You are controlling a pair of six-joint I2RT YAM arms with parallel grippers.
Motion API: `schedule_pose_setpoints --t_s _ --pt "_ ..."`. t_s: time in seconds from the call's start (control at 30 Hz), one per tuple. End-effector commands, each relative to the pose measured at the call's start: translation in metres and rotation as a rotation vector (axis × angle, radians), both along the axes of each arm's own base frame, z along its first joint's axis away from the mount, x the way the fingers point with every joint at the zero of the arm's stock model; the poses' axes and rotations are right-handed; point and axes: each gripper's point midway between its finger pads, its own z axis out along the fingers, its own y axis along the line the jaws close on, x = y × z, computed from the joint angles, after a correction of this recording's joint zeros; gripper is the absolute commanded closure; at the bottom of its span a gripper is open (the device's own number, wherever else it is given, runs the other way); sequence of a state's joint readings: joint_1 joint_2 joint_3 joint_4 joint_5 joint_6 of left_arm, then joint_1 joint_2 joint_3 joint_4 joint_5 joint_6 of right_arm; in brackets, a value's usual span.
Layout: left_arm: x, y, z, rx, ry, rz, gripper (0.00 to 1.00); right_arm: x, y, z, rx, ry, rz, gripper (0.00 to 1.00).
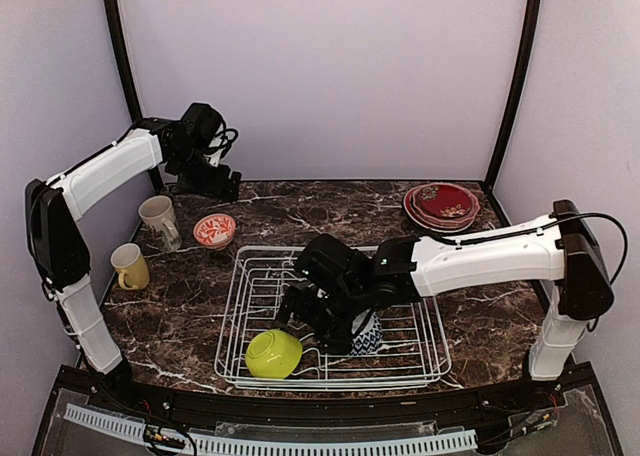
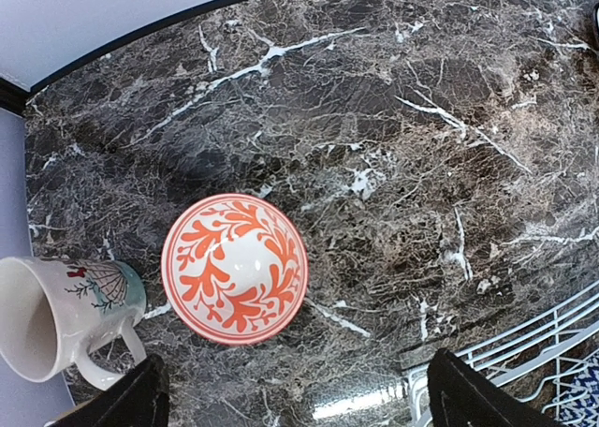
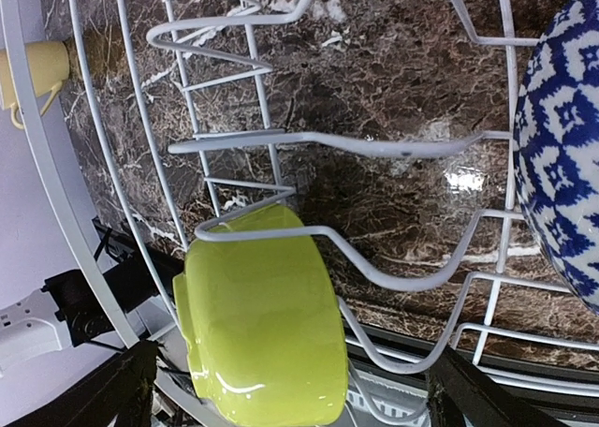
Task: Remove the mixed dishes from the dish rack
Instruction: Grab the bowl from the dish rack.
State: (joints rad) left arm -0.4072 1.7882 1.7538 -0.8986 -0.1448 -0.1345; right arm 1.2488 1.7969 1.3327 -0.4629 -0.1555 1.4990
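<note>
While left hand (image 2: pixel 299 390) and right hand (image 3: pixel 295 390) gape wide, dish rack (image 1: pixel 255 296) lengthwise left-right, lime bowl (image 1: pixel 273 353) on its side

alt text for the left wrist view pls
A small round bowl, white with an orange-red leaf pattern, sits on the dark marble table just ahead of the open left gripper. A cream painted mug is close at its left, not touching; a corner of the white wire dish rack shows lower right.

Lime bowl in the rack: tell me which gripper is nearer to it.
Right. The right gripper hangs over the rack just beside the lime bowl; the left gripper is far back left, above the orange bowl.
</note>
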Motion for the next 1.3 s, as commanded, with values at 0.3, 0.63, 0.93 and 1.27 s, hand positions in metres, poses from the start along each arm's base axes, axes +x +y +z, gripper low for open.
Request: schedule_pose_setpoints --t_s 0.3,0.63,0.93,1.27 --pt "0.004 0.039 0.02 -0.007 -0.05 0.083 0.04 -0.01 0.014 0.009 -0.051 0.002 -0.103 0.06" --pt "0.004 0.042 0.027 -0.066 -0.055 0.083 0.04 -0.026 0.005 0.038 -0.056 -0.045 -0.106 0.01" --pt "0.003 0.04 0.025 -0.081 -0.054 0.075 0.04 -0.035 0.018 0.028 -0.035 -0.022 -0.125 0.06" --pt "0.001 0.041 0.024 -0.081 -0.058 0.074 0.03 -0.027 0.021 0.011 -0.1 -0.03 -0.156 0.08"
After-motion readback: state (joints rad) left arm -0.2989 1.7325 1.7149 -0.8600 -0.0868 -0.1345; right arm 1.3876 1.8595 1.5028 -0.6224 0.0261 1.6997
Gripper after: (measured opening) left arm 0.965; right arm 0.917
